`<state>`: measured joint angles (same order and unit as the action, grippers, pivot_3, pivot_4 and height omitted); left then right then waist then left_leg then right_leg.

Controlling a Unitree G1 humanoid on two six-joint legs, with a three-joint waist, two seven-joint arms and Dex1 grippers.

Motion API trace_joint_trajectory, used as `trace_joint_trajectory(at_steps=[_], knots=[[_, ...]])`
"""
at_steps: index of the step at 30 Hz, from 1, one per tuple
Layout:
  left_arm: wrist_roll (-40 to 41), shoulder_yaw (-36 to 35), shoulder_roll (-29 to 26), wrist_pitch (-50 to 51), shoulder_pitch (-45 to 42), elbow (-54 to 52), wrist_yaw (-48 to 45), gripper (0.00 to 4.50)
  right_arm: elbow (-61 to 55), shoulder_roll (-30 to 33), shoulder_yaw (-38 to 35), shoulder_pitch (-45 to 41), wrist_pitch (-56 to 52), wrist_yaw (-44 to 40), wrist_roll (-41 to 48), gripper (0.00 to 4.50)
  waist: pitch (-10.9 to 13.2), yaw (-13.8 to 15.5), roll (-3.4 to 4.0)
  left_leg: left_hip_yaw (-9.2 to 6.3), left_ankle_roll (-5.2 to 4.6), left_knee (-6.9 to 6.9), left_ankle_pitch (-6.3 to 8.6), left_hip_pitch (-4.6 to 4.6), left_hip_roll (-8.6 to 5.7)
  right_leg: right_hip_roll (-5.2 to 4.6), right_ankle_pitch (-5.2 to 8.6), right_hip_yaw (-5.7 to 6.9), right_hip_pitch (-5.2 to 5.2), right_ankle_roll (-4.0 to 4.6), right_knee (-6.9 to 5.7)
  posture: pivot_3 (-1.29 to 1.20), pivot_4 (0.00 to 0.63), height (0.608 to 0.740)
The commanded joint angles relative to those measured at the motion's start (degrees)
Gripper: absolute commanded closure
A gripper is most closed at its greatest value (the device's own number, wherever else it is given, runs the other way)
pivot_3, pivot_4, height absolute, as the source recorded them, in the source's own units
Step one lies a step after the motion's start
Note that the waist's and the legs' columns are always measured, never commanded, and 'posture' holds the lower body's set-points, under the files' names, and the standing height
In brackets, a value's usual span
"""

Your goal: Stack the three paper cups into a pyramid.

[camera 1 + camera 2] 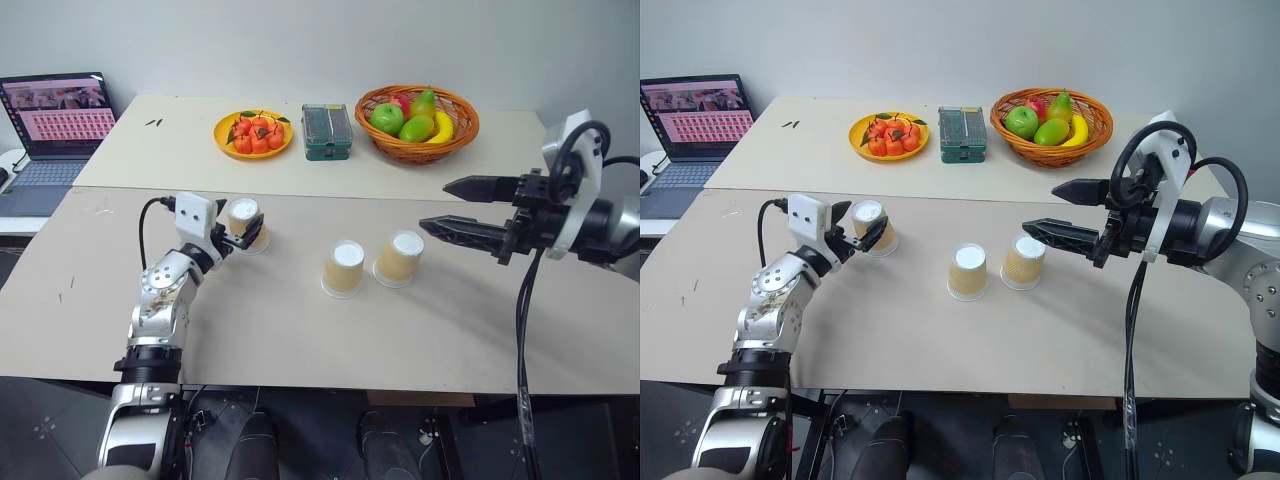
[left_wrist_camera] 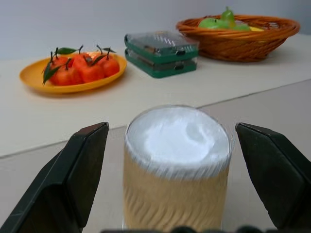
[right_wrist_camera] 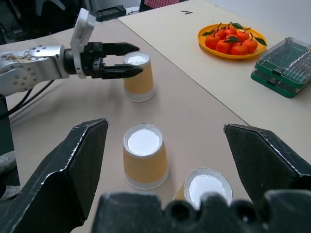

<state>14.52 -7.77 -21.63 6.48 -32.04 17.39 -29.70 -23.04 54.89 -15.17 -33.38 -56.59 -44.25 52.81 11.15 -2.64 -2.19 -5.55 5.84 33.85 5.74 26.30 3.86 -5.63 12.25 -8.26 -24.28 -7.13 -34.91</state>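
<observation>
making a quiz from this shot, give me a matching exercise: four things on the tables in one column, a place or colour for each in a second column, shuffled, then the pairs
1. yellow plate
2. wicker basket
3. green case
4. laptop

A. holds apples, pear, banana
B. far left, screen lit
C. holds small red fruits
D. between plate and basket

Pairs: 1-C, 2-A, 3-D, 4-B

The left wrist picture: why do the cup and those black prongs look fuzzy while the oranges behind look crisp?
In the left wrist view the cup and the black fingers sit very near the lens, so they look soft; the plate of oranges farther back is sharper. In the left eye view the light is even and shadows faint.
</observation>
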Motion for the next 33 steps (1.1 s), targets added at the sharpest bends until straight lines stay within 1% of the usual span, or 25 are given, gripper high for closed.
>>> trace_joint_trajectory(at_steps=[1,2,3,6,9,12,14,16,18,21,24,28,29,31,32,33], knots=[[0.2,-0.2,0.3,-2.2,-1.7,1.5,-1.1,0.28,-1.5,0.9,-2.6,-0.2,0.2,0.9,0.8,0.00,0.0,0.0,0.00,0.00,-0.01,0.00,0.00,0.00,0.00,0.00,0.00,0.00,0.00,0.00,0.00,0.00,0.150,0.740],[0.2,-0.2,0.3,-2.3,-1.8,1.7,-1.3,0.56,-1.6,1.0,-2.6,-0.1,0.2,1.1,0.9,0.00,0.0,0.0,0.00,0.00,-0.01,0.00,0.00,0.00,0.00,0.00,0.00,0.00,0.00,0.00,-0.01,0.00,0.150,0.740],[0.2,-0.2,0.3,-2.4,-1.8,1.9,-1.5,0.75,-1.7,1.0,-2.7,0.0,0.2,1.2,1.0,0.00,0.0,0.0,0.00,0.00,-0.01,-0.01,-0.01,0.00,0.00,0.00,0.00,0.00,-0.01,0.00,0.00,0.00,0.150,0.740],[0.0,-0.2,0.2,-2.2,-1.7,2.2,-1.5,1.86,-1.8,1.2,-2.8,0.1,0.2,1.6,1.0,0.00,0.0,0.1,0.00,0.00,-0.03,-0.01,-0.02,0.01,0.00,0.00,0.00,0.00,0.00,0.00,-0.01,0.00,0.150,0.740],[0.6,-0.9,0.3,-0.9,-1.0,1.9,-0.9,1.89,-1.8,1.5,-2.8,0.4,0.3,1.6,0.7,0.00,0.0,0.1,0.00,0.00,-0.03,-0.01,-0.02,0.01,0.00,0.00,0.00,0.00,0.00,0.00,0.00,0.00,0.150,0.740],[1.6,-1.4,0.2,0.8,-2.3,0.1,-0.5,1.89,-1.5,1.3,-2.3,0.4,0.7,1.8,0.4,0.00,0.0,0.0,0.00,0.00,-0.02,-0.01,-0.02,0.00,0.00,0.00,0.00,0.00,0.00,0.00,-0.01,0.00,0.150,0.740],[3.4,-1.1,-0.2,2.9,-3.9,-3.0,-2.0,1.89,-1.5,1.1,-1.8,0.3,0.9,1.9,0.2,0.00,0.0,0.1,0.00,0.00,-0.01,-0.01,-0.02,0.00,0.00,0.00,0.00,0.00,-0.01,0.00,-0.04,0.00,0.150,0.740],[6.8,-0.6,-1.2,7.0,-5.7,-7.3,-5.6,1.89,-1.5,1.0,-1.7,0.3,0.9,2.0,0.3,0.00,0.0,0.1,-0.01,0.00,0.00,-0.01,-0.02,0.01,0.01,0.00,0.00,0.01,-0.02,-0.01,-0.05,0.00,0.150,0.740],[9.8,1.1,-3.8,11.6,-6.7,-12.4,-11.4,1.89,-1.6,0.8,-1.6,0.5,1.0,2.1,0.3,0.00,0.0,0.3,-0.02,-0.01,0.07,-0.01,-0.04,0.04,0.01,0.00,-0.01,0.03,-0.01,-0.01,-0.05,0.00,0.150,0.740],[12.9,3.3,-8.2,16.8,-5.6,-18.5,-18.6,1.89,-1.9,0.6,-1.8,0.9,0.9,2.3,0.5,0.00,0.0,0.1,0.01,0.00,0.14,-0.01,-0.02,0.04,0.01,0.00,0.00,0.01,0.01,0.00,-0.02,0.00,0.150,0.740],[15.4,4.1,-12.4,20.5,-2.7,-23.5,-23.3,1.89,-2.4,0.6,-2.2,1.6,0.9,2.7,0.6,0.00,0.0,-0.3,0.06,0.00,0.05,-0.07,-0.08,0.00,0.02,0.00,0.05,0.02,0.00,-0.01,-0.05,0.00,0.150,0.740],[17.4,4.5,-17.8,22.9,2.7,-28.7,-29.0,1.89,-3.2,0.7,-3.4,3.1,0.7,3.5,1.1,0.00,0.0,-0.8,0.06,0.00,-0.09,-0.12,-0.17,0.01,0.07,0.01,0.08,0.02,-0.08,0.00,-0.09,0.00,0.150,0.740],[17.5,4.6,-18.3,23.1,3.6,-28.9,-29.7,1.89,-3.4,0.7,-3.6,3.3,0.7,3.8,1.2,0.00,0.0,-0.9,0.06,0.00,-0.09,-0.10,-0.17,0.01,0.06,0.01,0.08,0.01,-0.07,0.00,-0.08,0.00,0.150,0.740],[15.4,6.2,-19.1,20.4,4.8,-28.2,-31.3,1.89,-3.5,0.9,-3.8,3.6,0.7,3.9,1.2,0.00,0.0,-0.8,0.07,0.02,-0.08,-0.08,-0.17,0.01,0.06,0.00,0.07,0.01,-0.06,0.02,-0.07,0.00,0.150,0.740],[15.2,6.4,-18.6,20.0,4.8,-27.5,-31.1,1.89,-3.6,0.9,-4.0,3.6,0.7,4.0,1.3,0.00,0.0,-0.8,0.07,0.02,-0.08,-0.07,-0.16,0.01,0.06,0.00,0.06,0.01,-0.05,0.04,-0.06,0.00,0.150,0.740],[14.8,6.7,-18.1,19.2,4.8,-26.9,-31.0,1.89,-3.6,0.9,-4.1,3.6,0.6,4.1,1.3,0.00,0.0,-0.7,0.06,0.02,0.13,-0.06,-0.03,0.01,0.06,-0.01,0.06,0.02,-0.04,0.04,-0.05,0.00,0.150,0.740]])
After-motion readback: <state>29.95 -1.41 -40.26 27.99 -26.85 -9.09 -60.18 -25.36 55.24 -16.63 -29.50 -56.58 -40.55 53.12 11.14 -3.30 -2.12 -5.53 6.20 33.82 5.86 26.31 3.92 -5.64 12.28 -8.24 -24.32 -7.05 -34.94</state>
